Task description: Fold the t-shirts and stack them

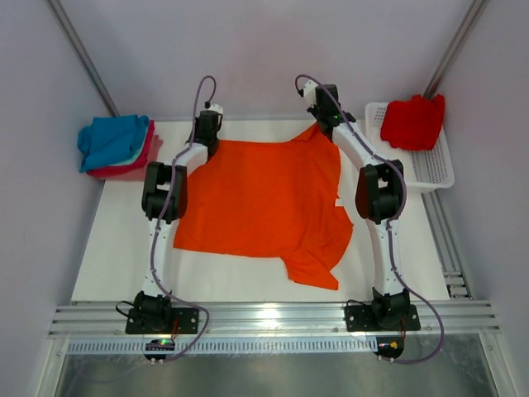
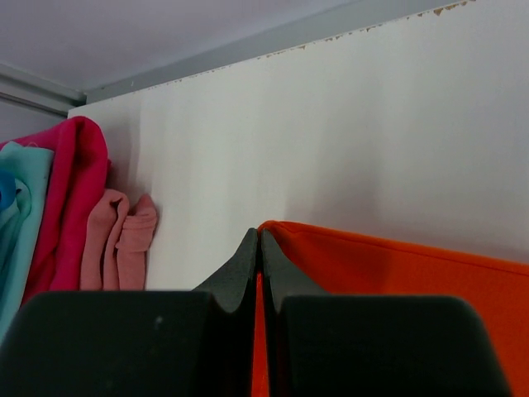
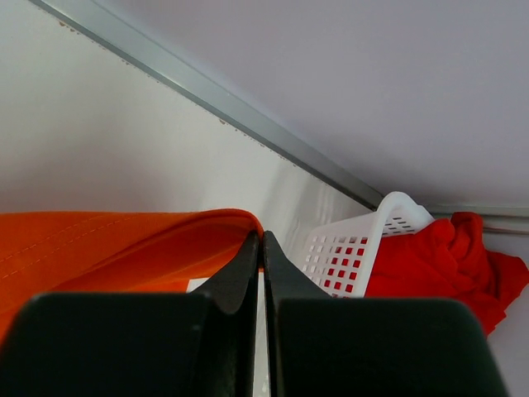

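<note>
While the orange t-shirt [image 1: 264,198] lies spread, left hand [image 2: 259,241] and right hand [image 3: 262,244] pinch it.

spread shirt [image 1: 264,198] centre; folded stack [image 1: 116,146] far left; basket [image 1: 435,169] far right, loose shirt [image 1: 413,122] in it.

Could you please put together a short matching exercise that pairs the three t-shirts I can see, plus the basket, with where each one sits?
Things:
1. orange t-shirt
2. red t-shirt
3. blue t-shirt
4. white basket

Places:
A. on top of the pile at the far left corner of the table
B. standing at the table's far right edge
C. spread out in the middle of the table
D. lying bunched in the basket

Pairs: 1-C, 2-D, 3-A, 4-B
</note>
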